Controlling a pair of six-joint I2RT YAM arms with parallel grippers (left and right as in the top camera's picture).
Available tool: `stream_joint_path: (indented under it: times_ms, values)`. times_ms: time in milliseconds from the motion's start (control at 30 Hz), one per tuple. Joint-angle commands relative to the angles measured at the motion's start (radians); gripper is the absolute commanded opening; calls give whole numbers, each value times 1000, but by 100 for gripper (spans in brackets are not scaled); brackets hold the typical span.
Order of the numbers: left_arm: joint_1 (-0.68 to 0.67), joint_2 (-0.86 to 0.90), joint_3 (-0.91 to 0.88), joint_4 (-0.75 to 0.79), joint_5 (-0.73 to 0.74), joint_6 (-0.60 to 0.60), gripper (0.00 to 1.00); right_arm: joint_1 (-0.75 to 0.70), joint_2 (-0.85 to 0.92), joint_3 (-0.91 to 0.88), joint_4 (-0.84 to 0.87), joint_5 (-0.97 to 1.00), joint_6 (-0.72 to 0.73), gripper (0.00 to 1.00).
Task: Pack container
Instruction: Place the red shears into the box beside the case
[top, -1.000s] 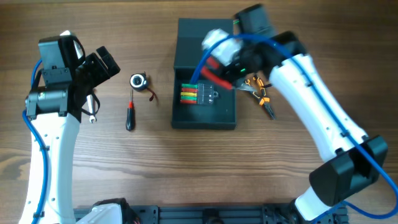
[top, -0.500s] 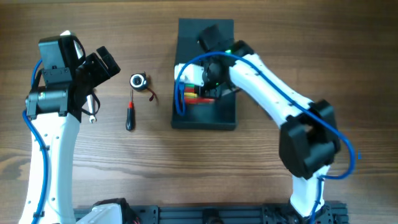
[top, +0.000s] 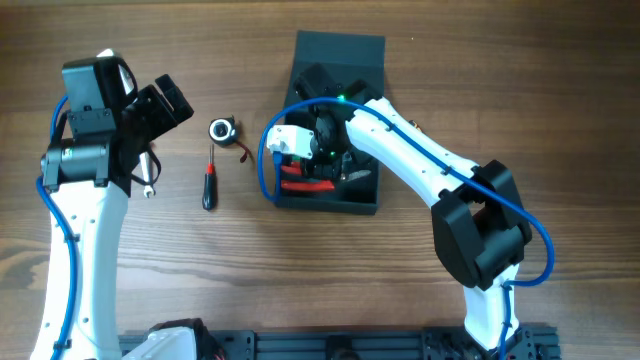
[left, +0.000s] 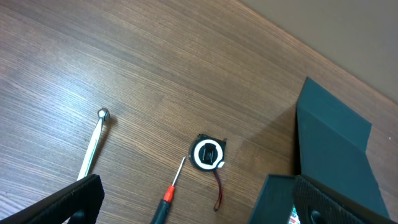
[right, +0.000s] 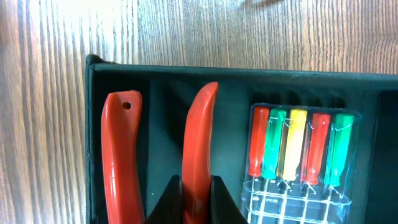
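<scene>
The container is a dark teal-grey box with its lid folded open at the back. My right gripper reaches down into it. In the right wrist view this gripper is shut on one red handle of a pair of pliers. The other handle lies beside the box's left wall. A clear pack of coloured screwdrivers lies in the box to the right. My left gripper hangs open over the table's left side, holding nothing.
On the wood left of the box lie a small round tape measure, a screwdriver with a red and black handle and a steel wrench. The left wrist view shows the tape measure and the wrench too.
My right arm swung from the box's right side over it and lowered the red pliers inside. The box turned slightly on the table. The left arm has not moved.
</scene>
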Motion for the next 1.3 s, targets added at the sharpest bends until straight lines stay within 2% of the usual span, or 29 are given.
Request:
stream_joint_path:
  times_ms: [0,200,333,467,567,700,800,900,967,1033,1167,1267]
  values:
    - [6,3,19,2,-6,9,100,7,13,-4,1,-25,58,4]
    - [6,3,19,2,-6,9,100,10,13,-23,31,-30,108,4]
    - [6,3,19,2,-6,9,100,10,13,-69,72,-14,110,10]
    - [6,3,19,2,-6,9,100,10,13,-82,66,18,134,31]
    - [6,3,19,2,-6,9,100,10,13,-82,68,70,145,63]
    - [6,3,19,2,-6,9,100,10,5,-48,61,164,195,61]
    - [6,3,19,2,-6,9,100,10,-24,4,58,240,246,55]
    - [6,3,19,2,-6,9,100,-8,-93,74,70,307,365,53]
    - [6,3,19,2,-6,9,100,-42,-144,133,87,362,510,53]
    - [6,3,19,2,-6,9,100,-107,-203,169,122,398,650,56]
    - [6,3,19,2,-6,9,100,-296,-258,171,140,390,819,64]
    - [6,3,19,2,-6,9,100,-472,-232,161,88,299,823,61]
